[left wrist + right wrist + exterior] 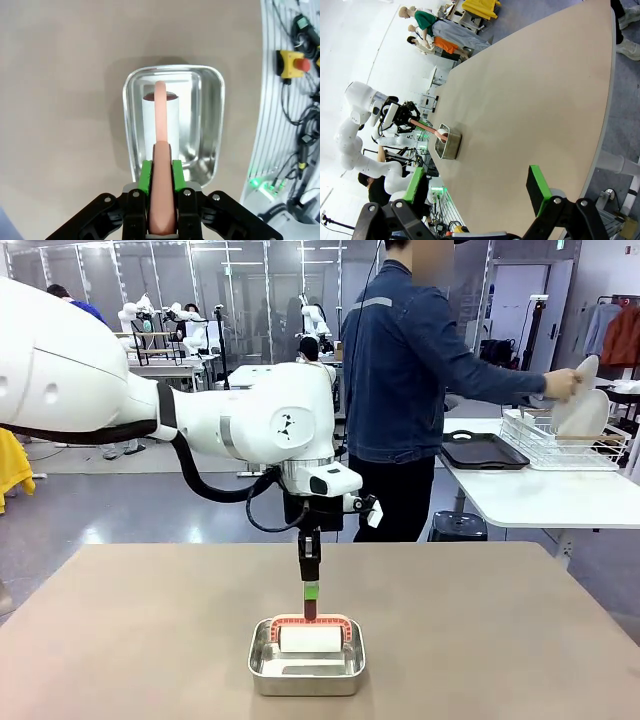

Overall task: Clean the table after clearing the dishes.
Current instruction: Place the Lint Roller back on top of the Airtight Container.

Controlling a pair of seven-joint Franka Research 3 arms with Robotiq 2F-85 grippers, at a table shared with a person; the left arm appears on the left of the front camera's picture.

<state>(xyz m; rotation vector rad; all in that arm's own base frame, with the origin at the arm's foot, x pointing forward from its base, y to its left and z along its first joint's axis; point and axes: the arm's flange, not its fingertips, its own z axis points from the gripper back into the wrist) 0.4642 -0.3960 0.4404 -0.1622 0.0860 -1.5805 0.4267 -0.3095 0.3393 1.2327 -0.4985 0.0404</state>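
The tan table point(500, 640) carries a small steel pan point(258, 660) near its front middle. Inside the pan rests a white cleaning roller point(308, 639) on a pink handle point(310, 605). My left gripper point(311, 590) hangs straight above the pan, shut on that handle. From the left wrist, the gripper point(161, 172) clamps the handle point(160, 115), and the roller point(172, 117) lies in the pan point(207, 125). My right gripper point(476, 185) is open and holds nothing, off one edge of the table point(530, 100). White dishes point(582, 412) are at a rack, in the person's hand point(562, 386).
A person stands behind the table, turned toward a white side table point(540, 495) at the back right. On it stand a wire dish rack point(530, 440) and a dark tray point(485, 451). The right wrist view shows the pan point(450, 145) far across the table.
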